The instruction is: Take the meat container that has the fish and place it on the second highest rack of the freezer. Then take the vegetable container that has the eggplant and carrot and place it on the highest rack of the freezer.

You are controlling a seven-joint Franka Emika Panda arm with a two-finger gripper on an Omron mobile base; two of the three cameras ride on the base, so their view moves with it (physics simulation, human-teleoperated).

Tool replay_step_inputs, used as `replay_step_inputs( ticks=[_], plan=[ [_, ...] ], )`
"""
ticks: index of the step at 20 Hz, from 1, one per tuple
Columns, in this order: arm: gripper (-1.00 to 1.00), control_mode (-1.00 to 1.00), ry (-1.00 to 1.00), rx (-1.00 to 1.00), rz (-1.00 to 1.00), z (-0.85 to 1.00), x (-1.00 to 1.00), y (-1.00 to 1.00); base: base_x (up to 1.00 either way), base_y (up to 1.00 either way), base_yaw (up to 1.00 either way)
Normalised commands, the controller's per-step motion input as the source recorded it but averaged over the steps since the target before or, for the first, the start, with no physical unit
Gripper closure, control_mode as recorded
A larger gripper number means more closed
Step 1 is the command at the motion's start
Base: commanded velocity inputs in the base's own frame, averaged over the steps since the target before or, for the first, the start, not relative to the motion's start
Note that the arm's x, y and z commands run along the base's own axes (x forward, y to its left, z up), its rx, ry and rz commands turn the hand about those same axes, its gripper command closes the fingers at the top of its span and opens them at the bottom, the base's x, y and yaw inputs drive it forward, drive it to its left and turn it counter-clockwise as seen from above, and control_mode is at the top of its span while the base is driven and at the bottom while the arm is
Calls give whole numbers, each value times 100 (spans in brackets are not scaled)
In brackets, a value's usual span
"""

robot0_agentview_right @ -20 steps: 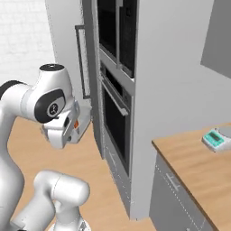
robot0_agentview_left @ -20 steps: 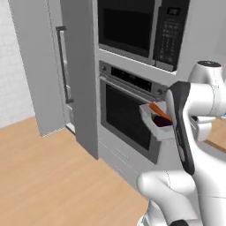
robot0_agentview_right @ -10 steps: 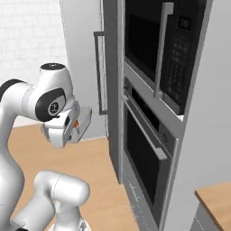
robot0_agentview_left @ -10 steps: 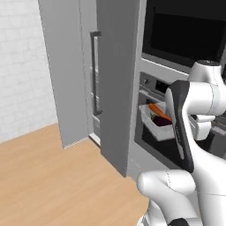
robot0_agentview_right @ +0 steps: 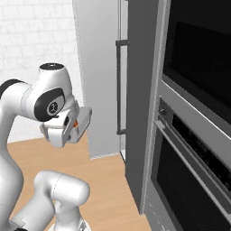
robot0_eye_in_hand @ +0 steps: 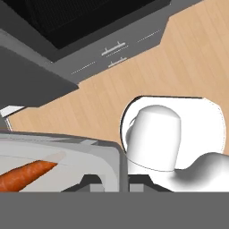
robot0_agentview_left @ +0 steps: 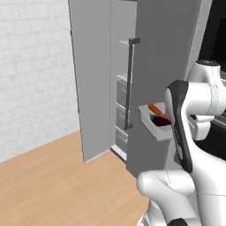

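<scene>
The robot's base has rolled along since a moment ago, so the oven that was in front of it now sits off to the right and the freezer (robot0_agentview_left: 170, 66) fills the middle of the left base view. The tray has not slipped in the hand during the ride.

The freezer is tall and grey. Its door (robot0_agentview_left: 90, 75) stands open, swung out toward the white brick wall (robot0_agentview_left: 33, 66). A long dark bar handle (robot0_agentview_left: 129, 84) runs down the front. Inside the gap I can see pale shelves up high and drawers (robot0_agentview_left: 122, 99) below them. I cannot tell which shelf is which from here.

The white arm (robot0_agentview_left: 194, 106) holds a pale tray (robot0_agentview_left: 152, 121) out in front of the freezer, up in the air and level. The gripper (robot0_eye_in_hand: 110, 179) is closed tight on the rim of the tray.

The carrot (robot0_agentview_left: 159, 111) lies in the tray, bright orange. The eggplant (robot0_agentview_left: 160, 120) lies right beside it, dark purple.
</scene>
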Motion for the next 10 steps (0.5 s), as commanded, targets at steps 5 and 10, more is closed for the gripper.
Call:
replay_step_inputs(
  ticks=[5, 10],
  plan=[
    [100, 100, 0, 0, 0, 0, 0, 0, 100, 77, -19],
    [100, 100, 0, 0, 0, 0, 0, 0, 100, 84, -28]
  ],
)
